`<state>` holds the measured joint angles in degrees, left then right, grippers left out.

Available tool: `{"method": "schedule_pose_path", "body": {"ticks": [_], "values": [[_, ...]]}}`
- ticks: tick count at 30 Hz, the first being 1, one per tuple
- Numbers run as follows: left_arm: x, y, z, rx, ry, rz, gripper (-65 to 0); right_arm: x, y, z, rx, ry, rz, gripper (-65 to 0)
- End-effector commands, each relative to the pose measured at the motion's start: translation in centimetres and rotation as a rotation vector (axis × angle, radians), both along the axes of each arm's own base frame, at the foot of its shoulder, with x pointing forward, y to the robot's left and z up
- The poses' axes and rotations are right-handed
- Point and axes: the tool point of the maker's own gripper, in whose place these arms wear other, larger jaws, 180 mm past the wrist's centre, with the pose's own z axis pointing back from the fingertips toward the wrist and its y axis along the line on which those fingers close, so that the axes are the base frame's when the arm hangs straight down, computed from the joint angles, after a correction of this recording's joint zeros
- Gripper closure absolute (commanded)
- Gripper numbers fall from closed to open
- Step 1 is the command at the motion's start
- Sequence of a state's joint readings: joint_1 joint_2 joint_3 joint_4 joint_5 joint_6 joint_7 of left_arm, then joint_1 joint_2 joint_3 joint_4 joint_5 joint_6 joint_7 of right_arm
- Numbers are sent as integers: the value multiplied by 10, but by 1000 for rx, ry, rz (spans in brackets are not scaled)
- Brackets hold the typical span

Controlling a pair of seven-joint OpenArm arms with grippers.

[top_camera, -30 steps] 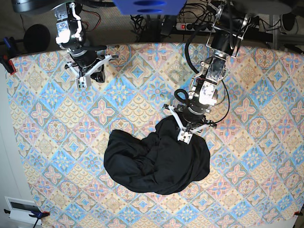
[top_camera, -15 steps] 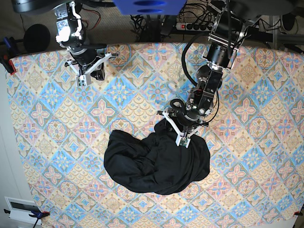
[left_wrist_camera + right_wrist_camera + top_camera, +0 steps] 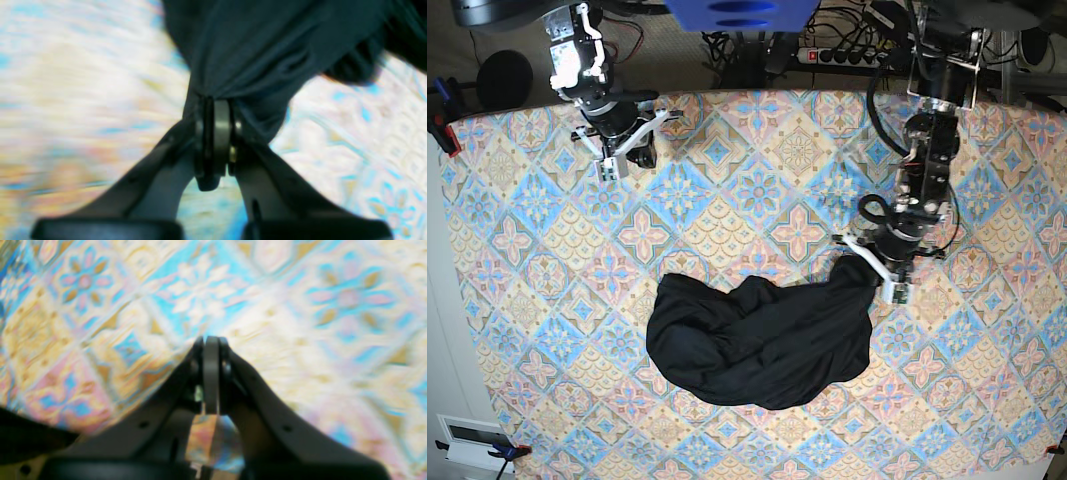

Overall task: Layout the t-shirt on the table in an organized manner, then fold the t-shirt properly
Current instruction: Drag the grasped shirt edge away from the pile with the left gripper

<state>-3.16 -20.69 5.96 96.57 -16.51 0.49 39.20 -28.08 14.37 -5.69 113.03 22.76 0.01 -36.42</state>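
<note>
The table (image 3: pixel 517 250) fills nearly the whole base view, its pastel diamond-tile cloth bare except in the lower middle. There the t-shirt (image 3: pixel 757 345) lies as a crumpled black heap, wider than it is tall in the frame, no sleeve or hem laid out that can be told apart. One corner of the heap rises toward the right of centre as a drawn-out tongue of fabric, and this tongue ends in the left gripper (image 3: pixel 889 272). The left wrist view shows its jaws clenched on a gathered pinch of the dark cloth (image 3: pixel 253 50), the fabric fanning away from the tips toward the top of that frame.

So the bulk of the garment lies down and to the left of the grasping jaws, and its long axis runs roughly left to right across the frame. A pull away from the heap, toward the right edge, looks like what would stretch it open.

The right gripper (image 3: pixel 619 150) sits at the upper left, well apart from the shirt; its wrist view shows the jaws pressed together on nothing, over patterned cloth only. The left arm is plainly the nearer one.
</note>
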Motion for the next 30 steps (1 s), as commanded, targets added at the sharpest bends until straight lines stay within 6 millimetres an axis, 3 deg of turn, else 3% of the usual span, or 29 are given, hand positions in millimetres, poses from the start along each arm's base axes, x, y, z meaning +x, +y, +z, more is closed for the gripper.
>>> {"method": "schedule_pose_path", "body": {"ticks": [1, 8, 13, 18, 23, 27, 30], "values": [[4, 9, 26, 10, -79, 7, 0, 17, 3, 17, 10, -78, 12, 0], [-25, 109, 80, 100, -206, 217, 0, 35, 35, 25, 44, -120, 93, 0], [-51, 176, 94, 160, -220, 380, 0, 46, 54, 22, 54, -126, 144, -17], [-68, 203, 83, 177, -177, 448, 0, 53, 77, 24, 47, -143, 220, -83], [-80, 226, 65, 172, -122, 516, -5, 55, 119, 20, -91, -215, 417, -137], [-86, 237, 55, 174, -92, 547, -71, 59, 137, 11, -189, -247, 523, -155], [-99, 245, 43, 176, -51, 568, -151, 76, 139, 6, -215, -251, 528, -170]]}}
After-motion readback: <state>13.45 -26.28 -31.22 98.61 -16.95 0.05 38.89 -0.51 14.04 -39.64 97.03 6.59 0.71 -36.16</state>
